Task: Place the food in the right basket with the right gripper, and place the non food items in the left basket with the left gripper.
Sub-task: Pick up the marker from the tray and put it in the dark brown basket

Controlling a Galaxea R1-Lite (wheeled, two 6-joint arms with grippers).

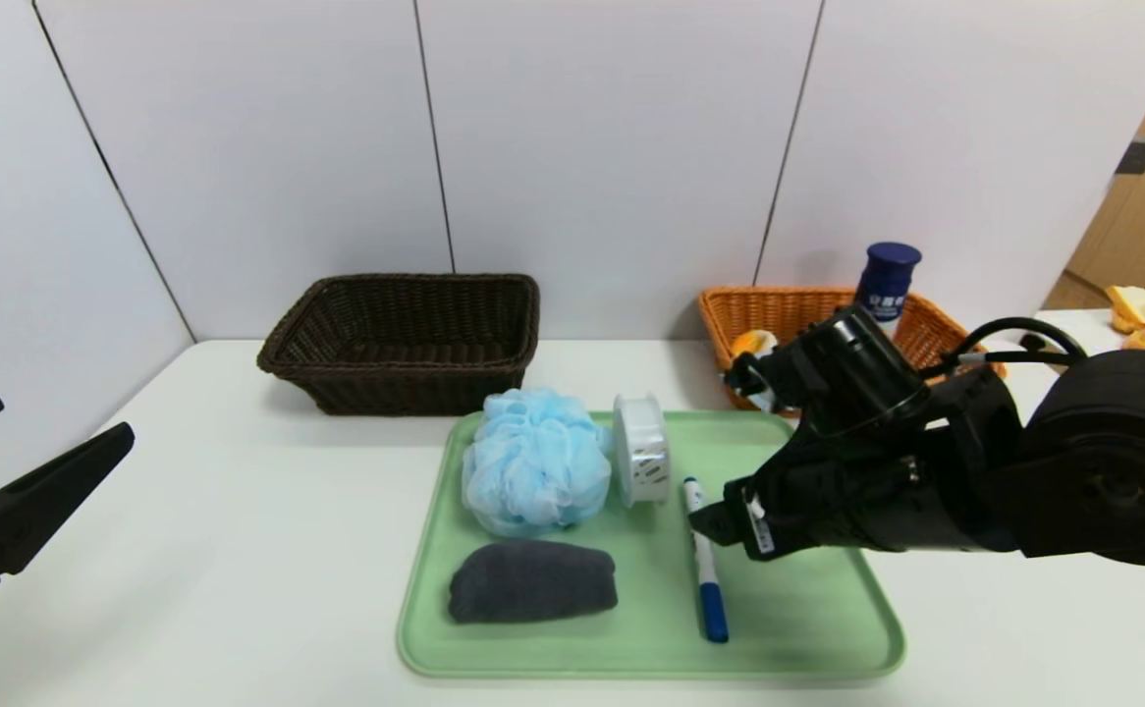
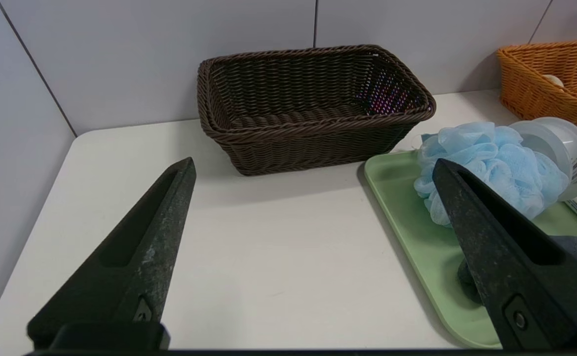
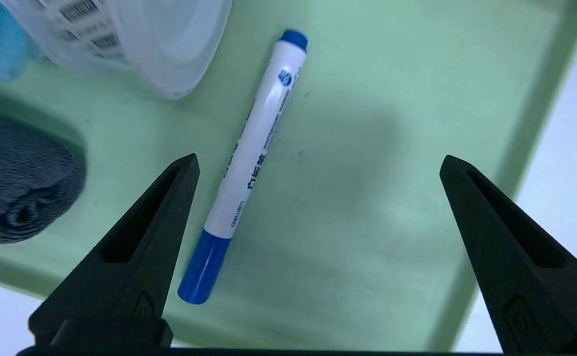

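Note:
A green tray [image 1: 808, 628] holds a blue bath pouf [image 1: 533, 462], a white tape roll [image 1: 641, 450], a blue-capped whiteboard marker [image 1: 707, 574] and a dark grey rolled cloth [image 1: 531, 581]. My right gripper [image 3: 318, 165] is open and empty, hovering over the tray's right half beside the marker [image 3: 249, 158]. My left gripper [image 2: 313, 168] is open and empty at the table's left, above bare table. The dark brown basket [image 1: 406, 339] stands back left. The orange basket [image 1: 789, 314] stands back right with a yellowish food item [image 1: 754, 344] in it.
A blue-capped white bottle [image 1: 887, 280] stands in or behind the orange basket. Wall panels close off the back. A side table at far right carries more food items [image 1: 1137, 309]. Bare white table [image 1: 190, 550] lies left of the tray.

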